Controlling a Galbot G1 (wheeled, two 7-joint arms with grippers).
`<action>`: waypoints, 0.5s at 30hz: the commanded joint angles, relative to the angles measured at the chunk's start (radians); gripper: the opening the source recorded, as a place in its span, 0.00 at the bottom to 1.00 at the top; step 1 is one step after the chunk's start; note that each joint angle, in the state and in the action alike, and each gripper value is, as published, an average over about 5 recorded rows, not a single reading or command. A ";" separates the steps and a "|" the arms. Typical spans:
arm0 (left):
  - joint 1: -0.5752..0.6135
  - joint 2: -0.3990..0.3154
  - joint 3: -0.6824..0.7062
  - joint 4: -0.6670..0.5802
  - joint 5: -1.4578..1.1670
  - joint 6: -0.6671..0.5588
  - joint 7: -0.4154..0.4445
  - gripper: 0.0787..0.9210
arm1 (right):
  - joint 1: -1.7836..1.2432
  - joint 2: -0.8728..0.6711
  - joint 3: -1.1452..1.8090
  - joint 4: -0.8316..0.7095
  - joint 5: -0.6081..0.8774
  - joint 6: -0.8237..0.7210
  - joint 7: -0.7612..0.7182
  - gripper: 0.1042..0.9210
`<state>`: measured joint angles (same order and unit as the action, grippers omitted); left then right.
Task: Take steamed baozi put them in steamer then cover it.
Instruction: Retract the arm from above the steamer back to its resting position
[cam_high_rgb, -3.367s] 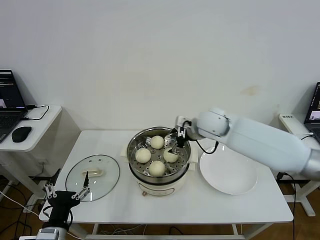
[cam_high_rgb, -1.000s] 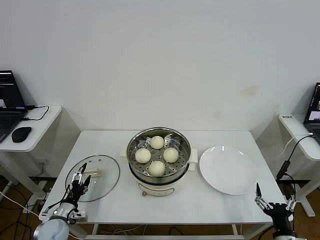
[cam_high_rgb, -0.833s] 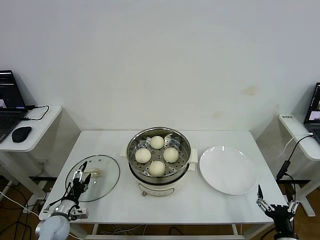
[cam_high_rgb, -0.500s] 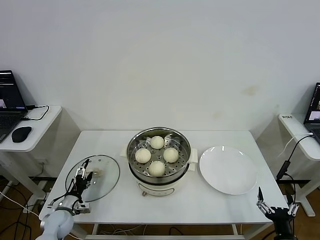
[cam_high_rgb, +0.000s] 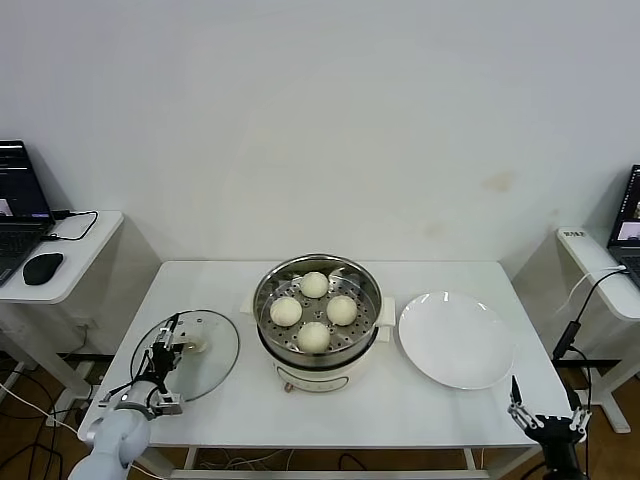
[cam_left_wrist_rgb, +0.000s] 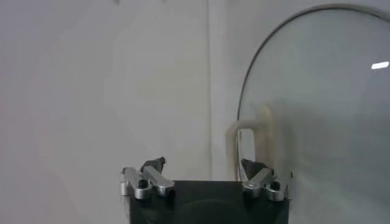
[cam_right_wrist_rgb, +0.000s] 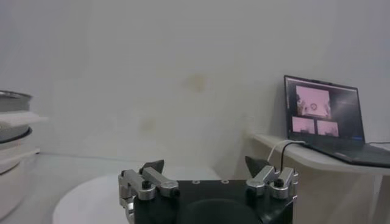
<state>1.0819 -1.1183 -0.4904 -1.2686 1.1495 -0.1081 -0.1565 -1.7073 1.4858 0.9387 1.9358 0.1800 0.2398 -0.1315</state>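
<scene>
Several cream-white baozi (cam_high_rgb: 313, 336) lie on the perforated tray of the steel steamer (cam_high_rgb: 268, 282) at the table's middle. The cover, a clear glass lid (cam_high_rgb: 213, 368), lies flat on the table to the left, its cream handle (cam_high_rgb: 200, 345) at the centre. My left gripper (cam_high_rgb: 168, 340) hovers low over the lid just beside the handle. In the left wrist view the left gripper (cam_left_wrist_rgb: 204, 165) is open, with the handle (cam_left_wrist_rgb: 248, 131) close ahead of one fingertip and the lid's glass (cam_left_wrist_rgb: 317, 91) beyond. My right gripper (cam_high_rgb: 544, 405) waits open at the front right corner.
A white plate (cam_high_rgb: 457, 340) with nothing on it lies right of the steamer, and it shows as a white plate (cam_right_wrist_rgb: 91, 195) in the right wrist view. Side tables carry a laptop and mouse (cam_high_rgb: 42, 268) on the left and a laptop (cam_right_wrist_rgb: 323, 115) on the right.
The right arm left the steamer and dropped to the front right corner. My left gripper has crept forward over the lid toward its handle, and its jaws have drawn in a little.
</scene>
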 joint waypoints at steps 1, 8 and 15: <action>-0.019 -0.004 0.002 0.040 -0.003 0.000 -0.001 0.60 | -0.001 0.000 -0.001 0.001 0.000 0.000 -0.001 0.88; -0.009 -0.011 -0.006 0.055 -0.007 -0.009 -0.011 0.36 | -0.001 0.000 -0.008 0.001 0.000 0.001 -0.004 0.88; -0.006 -0.023 -0.025 0.066 -0.021 -0.036 -0.069 0.12 | 0.002 -0.002 -0.022 0.001 -0.006 0.000 -0.004 0.88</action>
<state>1.0796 -1.1376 -0.5059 -1.2147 1.1353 -0.1299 -0.1815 -1.7058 1.4840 0.9214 1.9352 0.1763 0.2398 -0.1356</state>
